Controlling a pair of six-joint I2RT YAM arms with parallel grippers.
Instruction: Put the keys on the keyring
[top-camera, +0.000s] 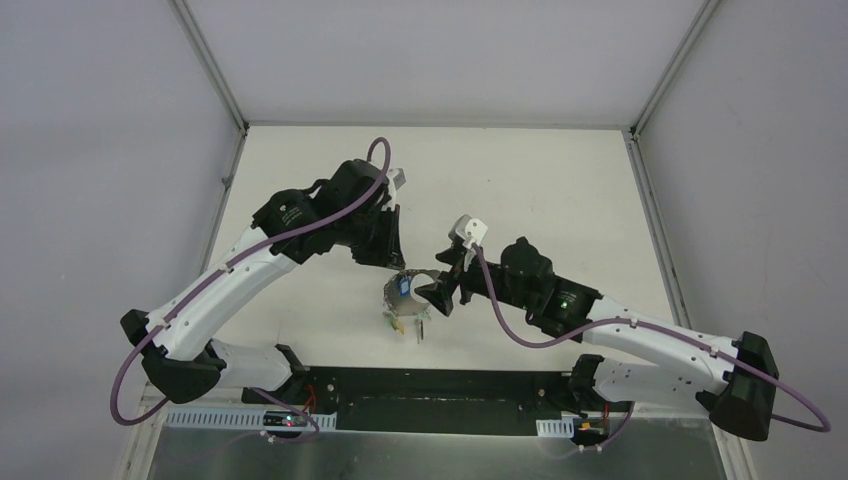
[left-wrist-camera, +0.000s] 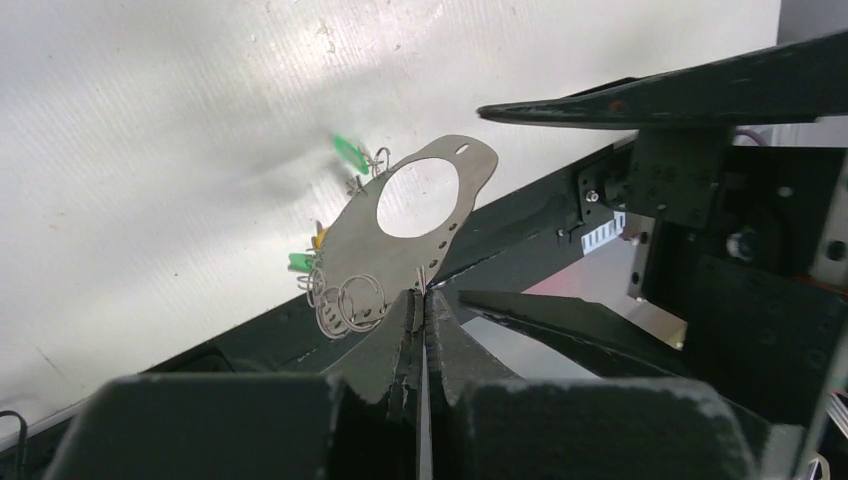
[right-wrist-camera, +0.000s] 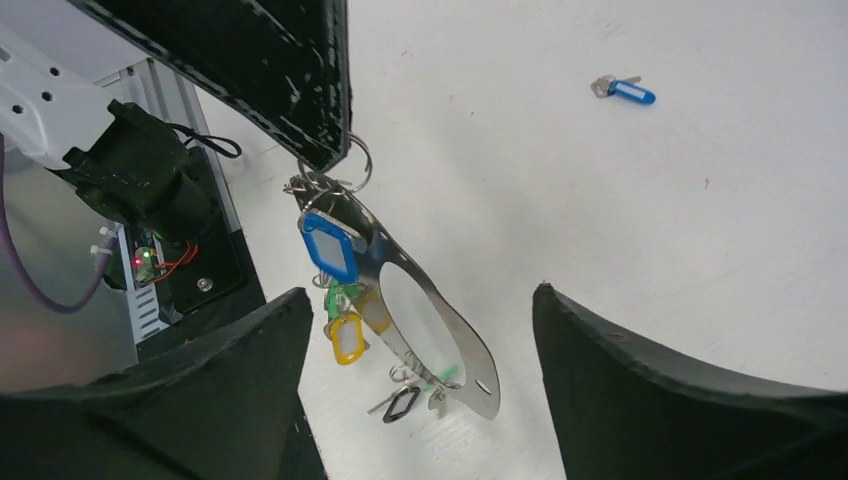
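Note:
The keyring (right-wrist-camera: 482, 384) is a flat silver plate with a large oval hole and small holes along its rim. It hangs tilted above the table. My left gripper (left-wrist-camera: 422, 295) is shut on the plate's edge (left-wrist-camera: 352, 245), beside several split rings (left-wrist-camera: 350, 305). Keys with blue (right-wrist-camera: 330, 245), yellow (right-wrist-camera: 347, 338), green (right-wrist-camera: 340, 297) and black (right-wrist-camera: 401, 403) tags dangle from the rim. My right gripper (right-wrist-camera: 418, 300) is open, one finger on each side of the hanging plate and neither touching it. Another key with a blue tag (right-wrist-camera: 625, 90) lies loose on the table. From above, the keyring (top-camera: 405, 300) sits between both grippers.
The black base rail with wiring (top-camera: 440, 385) runs along the near table edge, just below the keyring. White enclosure walls (top-camera: 220, 150) stand at the left, right and back. The left arm's finger (right-wrist-camera: 290, 80) reaches down into the right wrist view.

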